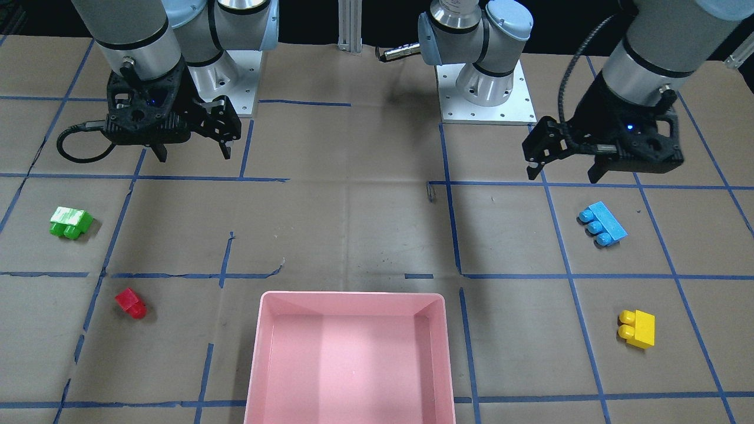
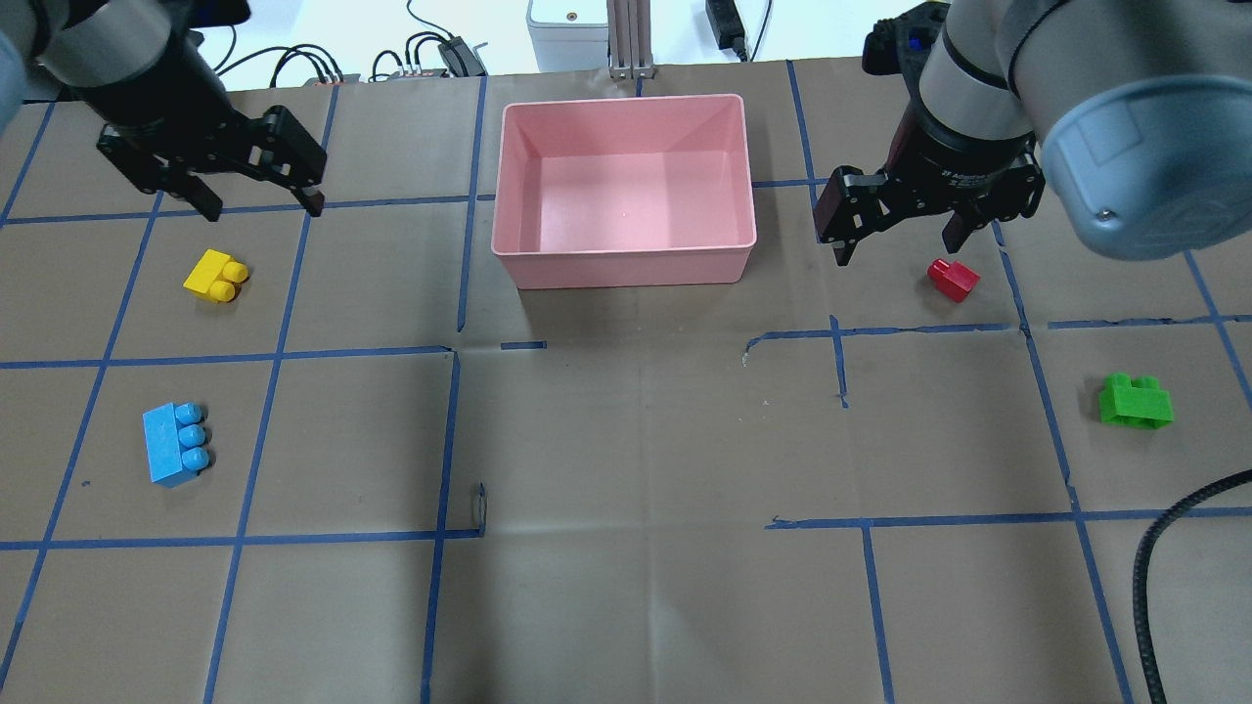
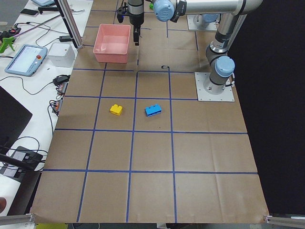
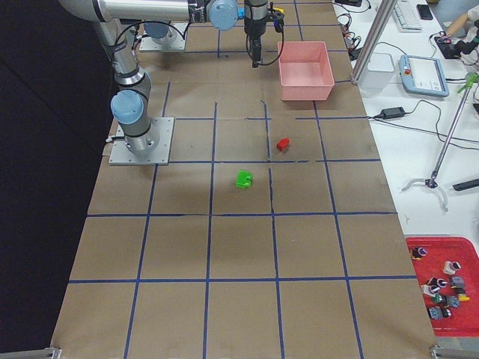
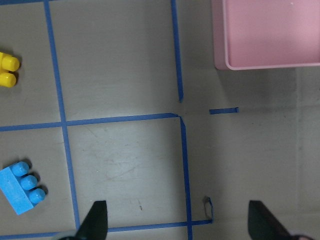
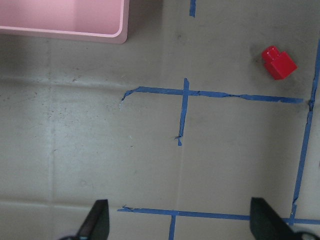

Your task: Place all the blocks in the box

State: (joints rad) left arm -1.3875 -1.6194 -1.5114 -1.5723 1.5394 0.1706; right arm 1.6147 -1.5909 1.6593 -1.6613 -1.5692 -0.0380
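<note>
Found the desk (image 2: 626, 587) papered brown and gridded with blue tape (image 2: 866, 523). Found the box (image 2: 626, 266), pink and shallow, resting at the middle of the desk's edge farthest from the robot, with all four blocks outside it.

Saw the left gripper (image 2: 262, 207) hanging above the desk off the box's left side, fingers spread wide, pinching nothing and touching nothing. Saw the right gripper (image 2: 895, 244) off the box's right side, equally wide apart, holding nothing and clear of the desk.

Spotted the light-blue block (image 2: 174, 443) on the robot's left, lying on its side, well apart from the box. Spotted the green block (image 2: 1133, 401) far out on the robot's right. Spotted the yellow block (image 2: 215, 276) on the left, nearer the box's end of the desk than the light-blue one. Spotted the red block (image 2: 954, 279) near the right gripper in the overhead view, outside its fingers and untouched.
</note>
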